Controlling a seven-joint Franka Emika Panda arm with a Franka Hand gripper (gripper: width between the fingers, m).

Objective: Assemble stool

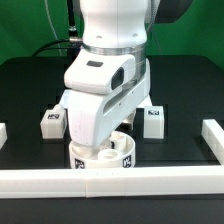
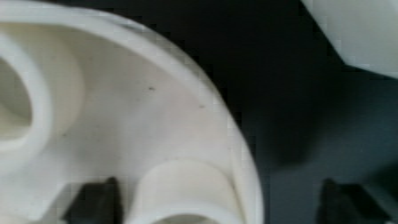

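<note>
Parked right over the round seat (image 1: 100, 157), mid camera-side edge of the worktop (image 1: 30, 90). Got the fingers (image 2: 102, 203) spread wide, holding nothing, straddling its rim straight below. Probably just needs closing.

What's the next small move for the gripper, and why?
Probably close on the seat. In the wrist view the gripper looks open, its jaws straddling the seat's rim with a dark gap on one side. The exterior view has the arm low over the seat by the front rail, so a grasp seems likely.
</note>
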